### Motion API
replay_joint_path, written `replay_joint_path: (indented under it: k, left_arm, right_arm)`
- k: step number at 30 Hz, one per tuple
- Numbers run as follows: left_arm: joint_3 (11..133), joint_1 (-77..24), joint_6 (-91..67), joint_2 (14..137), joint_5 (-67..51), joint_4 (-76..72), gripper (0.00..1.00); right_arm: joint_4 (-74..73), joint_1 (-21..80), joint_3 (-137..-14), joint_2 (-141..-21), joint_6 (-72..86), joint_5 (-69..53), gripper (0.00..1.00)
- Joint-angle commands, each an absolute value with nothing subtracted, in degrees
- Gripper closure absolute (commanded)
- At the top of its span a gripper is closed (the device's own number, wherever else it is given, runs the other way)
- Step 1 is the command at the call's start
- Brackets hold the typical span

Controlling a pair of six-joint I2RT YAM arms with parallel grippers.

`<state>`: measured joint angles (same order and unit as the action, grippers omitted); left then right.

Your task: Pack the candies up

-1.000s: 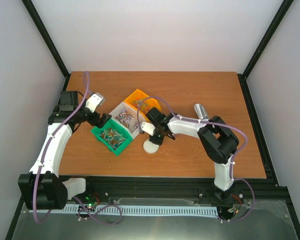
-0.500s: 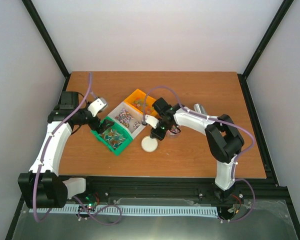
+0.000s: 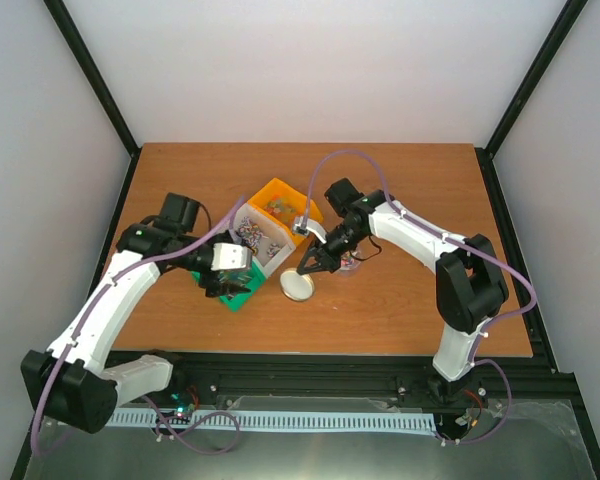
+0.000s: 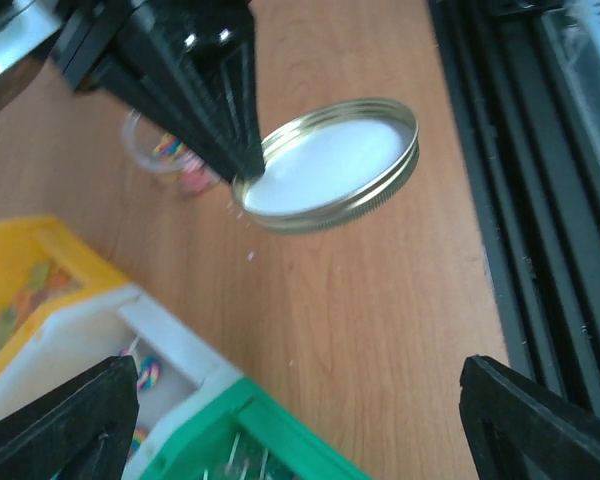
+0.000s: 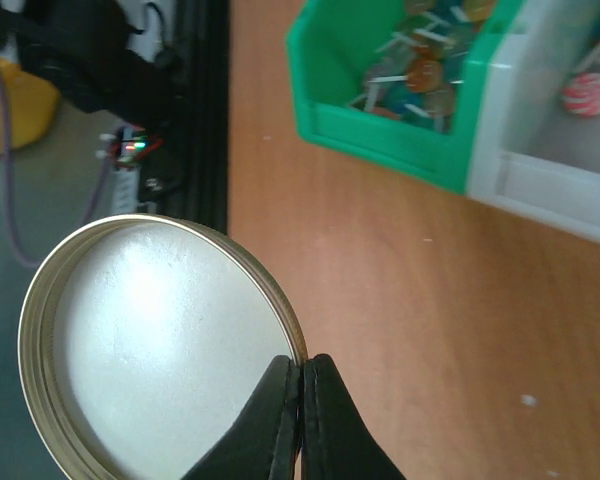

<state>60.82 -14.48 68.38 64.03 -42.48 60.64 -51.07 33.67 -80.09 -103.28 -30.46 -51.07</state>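
Observation:
Small mixed candies (image 3: pixel 250 236) lie in the white bin (image 3: pixel 267 256). More candies (image 4: pixel 168 152) fill the bottom of a small clear jar (image 3: pixel 348 263) on the table. My right gripper (image 3: pixel 309 267) is shut on the rim of a round gold-edged lid (image 3: pixel 298 286), held tilted just left of the jar. The same lid (image 5: pixel 160 350) fills the right wrist view, pinched at the fingertips (image 5: pixel 280 405). My left gripper (image 3: pixel 226 268) hovers open over the green bin (image 3: pixel 238 297), nothing between its fingers (image 4: pixel 65 420).
An orange bin (image 3: pixel 276 196), the white bin and the green bin stand in a diagonal row left of centre. The green bin (image 5: pixel 380 135) holds lollipops. The table's front edge and black rail (image 4: pixel 525 200) lie well clear of the lid.
My left arm swung right and came over the green bin. My right arm's wrist shifted toward the back, uncovering the jar, while the lid stayed nearly in place in its grip.

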Motion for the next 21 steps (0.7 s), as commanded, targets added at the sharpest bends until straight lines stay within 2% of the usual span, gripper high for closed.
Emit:
replay_joint_path:
  k: [1,8,13,19,21]
  left_arm:
    - [65.6,-21.2,75.8,67.1,-45.4,63.4,0.13]
    - [66.8,-31.8,76.5,71.4,-39.9,59.6,0.18]
    - [69.1,-36.0,71.0,73.8,-41.2,55.7,0.24]
    - [70.8,-40.3,65.6,76.1,-41.4,53.7,0.41]
    - [70.5,-40.6,64.8,76.4,-41.3,53.3,0.49]
  right_arm:
    - [-58.9,33.6,-81.7,-103.1,-35.4,-60.3,0.97]
    - [-64.3,33.6,-82.7,-104.3,-39.0,-65.1,0.97]
    - [-66.1,33.6,-83.0,-105.1,-40.4,-66.9,0.97]
    - [-71.4,33.6,-85.5,-107.6,-44.3,-69.2,0.97]
    - [-72.2,33.6,-85.5,-107.5,-45.1,-69.5,0.97]
